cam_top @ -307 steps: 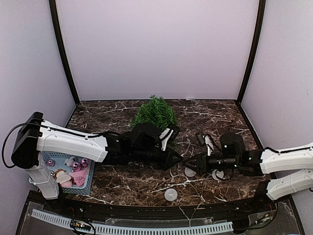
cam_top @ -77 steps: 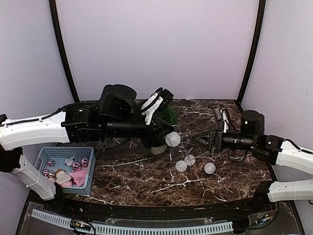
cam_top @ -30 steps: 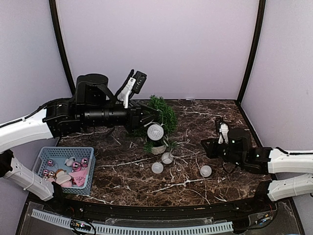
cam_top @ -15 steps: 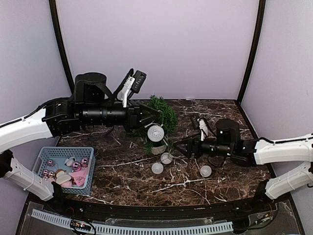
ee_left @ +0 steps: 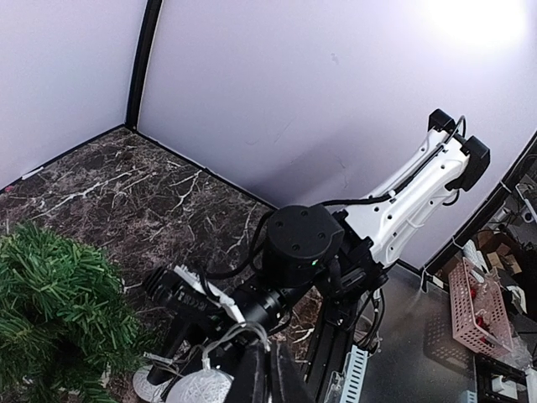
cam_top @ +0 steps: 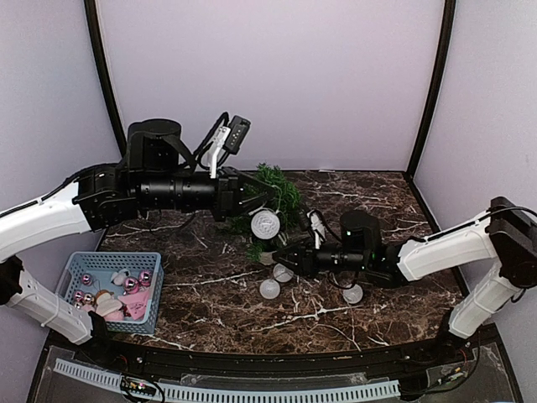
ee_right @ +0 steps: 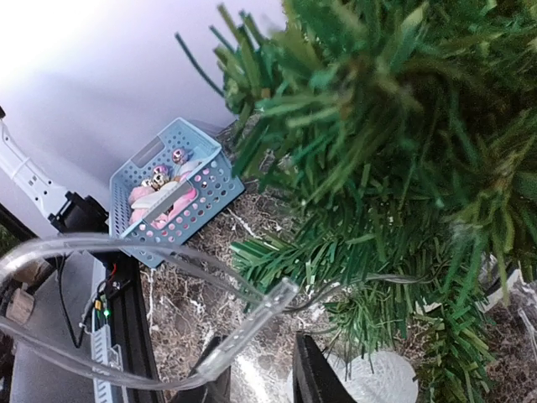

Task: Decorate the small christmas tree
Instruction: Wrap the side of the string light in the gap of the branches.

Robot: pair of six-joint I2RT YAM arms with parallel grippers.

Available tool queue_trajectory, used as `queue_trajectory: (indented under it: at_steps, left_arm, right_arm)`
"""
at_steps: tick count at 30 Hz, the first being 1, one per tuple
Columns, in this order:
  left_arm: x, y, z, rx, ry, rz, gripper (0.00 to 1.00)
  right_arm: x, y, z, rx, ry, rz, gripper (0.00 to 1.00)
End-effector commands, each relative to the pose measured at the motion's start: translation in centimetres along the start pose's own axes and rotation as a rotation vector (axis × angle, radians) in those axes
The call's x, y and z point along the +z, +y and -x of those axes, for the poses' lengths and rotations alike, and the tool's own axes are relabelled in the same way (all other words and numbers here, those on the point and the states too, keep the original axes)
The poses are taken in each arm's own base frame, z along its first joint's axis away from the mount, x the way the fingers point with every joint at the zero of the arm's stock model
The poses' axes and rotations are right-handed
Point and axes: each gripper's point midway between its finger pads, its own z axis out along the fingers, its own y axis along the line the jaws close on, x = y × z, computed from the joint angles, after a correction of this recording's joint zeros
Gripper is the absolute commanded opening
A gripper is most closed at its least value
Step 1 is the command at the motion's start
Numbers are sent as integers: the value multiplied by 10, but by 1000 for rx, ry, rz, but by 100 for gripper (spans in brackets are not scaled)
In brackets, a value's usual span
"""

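Small christmas tree (cam_top: 281, 186) stands far-centre on the table (cam_top: 377, 201). Your left gripper (cam_top: 260, 200) is clenched on the ball light string (cam_top: 266, 223) at the tree's left side. Right gripper (cam_top: 275, 258), jaws part-open and empty, points left at the tree's base.

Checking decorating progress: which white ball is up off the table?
The ball hanging against the small christmas tree, beside the left gripper; the other three balls lie on the table.

Dark marble table (cam_top: 382, 197): small christmas tree (cam_top: 279, 186) mid-back, blue basket (cam_top: 109, 259) near-left, pale balls (cam_top: 269, 289) beside tree, perhaps three.
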Motion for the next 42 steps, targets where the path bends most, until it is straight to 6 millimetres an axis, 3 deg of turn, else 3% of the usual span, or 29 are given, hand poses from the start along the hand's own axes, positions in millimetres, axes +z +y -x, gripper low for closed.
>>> queue_trajectory:
  at_steps: [1, 8, 11, 15, 21, 26, 30, 36, 42]
  left_arm:
    - [-8, -14, 30, 9, -82, -56, 0]
    - [-16, -21, 42, 8, -120, -93, 0]
    - [-18, -18, 41, 6, -117, -83, 0]
    - [-21, 6, 30, -1, -105, 25, 0]
    - [-31, 55, -7, -54, -66, 184, 0]
    - [-32, 77, -29, -70, -41, 247, 0]
    - [-35, 97, -39, -61, -37, 329, 0]
    - [-52, 133, -53, -83, -44, 499, 0]
    - [-74, 144, -60, -116, -80, 569, 0]
  right_arm:
    - [6, 1, -4, 15, -40, 27, 22]
    - [-1, -21, -27, 61, -34, -56, 24]
    - [-6, -26, -31, 76, -37, -84, 14]
    - [-25, -27, -28, 99, -57, -126, 0]
    - [-71, -29, -22, 101, -38, -257, 0]
    - [-117, -39, 7, 78, -63, -458, 0]
    - [-137, -35, 42, 37, -82, -551, 0]
    - [-136, -23, 76, 9, -61, -570, 0]
    - [-129, -15, 102, -16, -50, -581, 0]
